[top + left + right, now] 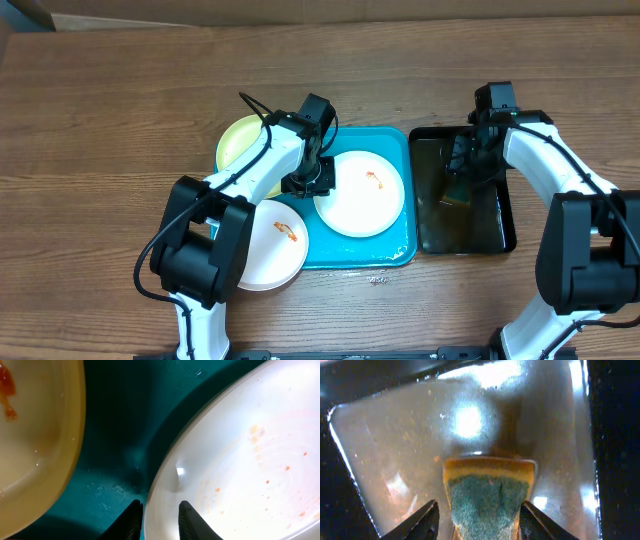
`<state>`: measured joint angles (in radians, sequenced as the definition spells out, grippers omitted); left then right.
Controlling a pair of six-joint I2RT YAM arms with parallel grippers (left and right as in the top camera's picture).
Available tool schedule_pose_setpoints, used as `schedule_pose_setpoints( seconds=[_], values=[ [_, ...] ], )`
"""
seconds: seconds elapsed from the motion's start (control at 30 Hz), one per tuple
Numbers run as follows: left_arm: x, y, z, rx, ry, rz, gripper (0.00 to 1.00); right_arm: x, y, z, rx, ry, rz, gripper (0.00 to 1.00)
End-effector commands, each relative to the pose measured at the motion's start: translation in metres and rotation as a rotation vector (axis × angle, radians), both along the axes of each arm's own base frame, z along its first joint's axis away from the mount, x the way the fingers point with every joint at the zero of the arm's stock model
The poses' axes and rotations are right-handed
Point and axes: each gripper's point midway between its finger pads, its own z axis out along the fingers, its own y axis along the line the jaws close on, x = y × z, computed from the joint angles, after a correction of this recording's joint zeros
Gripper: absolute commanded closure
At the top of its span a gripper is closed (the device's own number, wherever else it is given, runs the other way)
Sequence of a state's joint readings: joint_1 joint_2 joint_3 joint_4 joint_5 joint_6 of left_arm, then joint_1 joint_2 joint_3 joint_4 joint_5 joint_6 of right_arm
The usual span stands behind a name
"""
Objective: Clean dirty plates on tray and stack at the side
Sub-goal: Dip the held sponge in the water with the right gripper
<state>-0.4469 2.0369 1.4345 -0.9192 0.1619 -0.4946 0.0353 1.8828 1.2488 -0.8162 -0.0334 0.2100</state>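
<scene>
Pale yellow is the plate farthest left: the yellow plate [238, 143] lies over the back left corner of the blue tray [385, 250], partly out on the table [100, 100]. The left wrist view shows a red smear in it. In front of it, the first white plate [280, 255] lies over the tray's front left corner, mostly on the tray, with an orange smear on it.

Next comes the left gripper [310, 183]. Its fingers [134, 519] are part open around the left rim of the second white plate [365, 200], one finger outside the rim and one inside. That plate sits in the right half of the tray and has an orange smear and little orange dots.

Just beside the blue tray, on its right, is the black tray [470, 230] with a shiny bottom. The sponge [487, 495] lies in it. The right gripper [479, 507] is down over the sponge with one finger on each side, very near it. I cannot tell if they are squeezing it yet.

So I think the job is only at its start. No plate looks clean, and no plates are stacked at the side. All three need a wipe and then stacking.
</scene>
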Motion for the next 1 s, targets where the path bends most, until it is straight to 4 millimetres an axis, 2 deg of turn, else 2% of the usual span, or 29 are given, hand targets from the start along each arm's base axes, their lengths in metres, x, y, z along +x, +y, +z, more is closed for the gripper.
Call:
schedule_pose_setpoints(
  seconds=[0.0,0.2,0.37,0.47,0.53,0.63,0.7,0.73,0.77,0.8,0.87,0.97],
  values=[
    [0.005,-0.006,0.0,-0.019,-0.006,-0.017,0.73,0.007,-0.007,-0.001,-0.051,-0.024,-0.037,0.49],
    [0.005,-0.006,0.0,-0.019,-0.006,-0.017,0.71,0.005,-0.006,-0.002,-0.049,-0.013,-0.035,0.48],
    [0.005,-0.006,0.0,-0.019,-0.006,-0.017,0.7,-0.001,-0.006,-0.008,-0.047,0.004,-0.052,0.44],
    [0.005,-0.006,0.0,-0.019,-0.006,-0.017,0.7,0.0,-0.006,-0.012,-0.044,-0.012,-0.052,0.46],
    [0.005,-0.005,0.0,-0.019,-0.006,-0.017,0.7,0.002,-0.005,-0.013,-0.043,-0.021,-0.052,0.61],
    [0.005,-0.005,0.0,-0.019,-0.006,-0.017,0.7,0.004,-0.005,-0.012,-0.041,-0.03,-0.052,0.96],
    [0.005,-0.005,0.0,-0.019,-0.006,-0.017,0.7,0.005,-0.004,-0.011,-0.036,-0.031,-0.05,0.96],
    [0.005,-0.005,0.0,-0.019,-0.006,-0.017,0.7,0.004,-0.004,-0.011,-0.034,-0.029,-0.05,0.69],
    [0.005,-0.005,0.0,-0.019,-0.006,-0.017,0.69,0.003,-0.003,-0.01,-0.032,-0.023,-0.049,0.36],
    [0.005,-0.005,0.0,-0.018,-0.005,-0.017,0.69,0.003,-0.003,-0.007,-0.028,-0.013,-0.049,0.25],
    [0.005,-0.005,0.0,-0.018,-0.005,-0.018,0.68,-0.001,-0.003,-0.002,-0.03,0.012,-0.048,0.18],
    [0.005,-0.005,0.0,-0.018,-0.005,-0.018,0.67,-0.012,-0.003,0.007,-0.034,0.075,-0.047,0.18]
  ],
)
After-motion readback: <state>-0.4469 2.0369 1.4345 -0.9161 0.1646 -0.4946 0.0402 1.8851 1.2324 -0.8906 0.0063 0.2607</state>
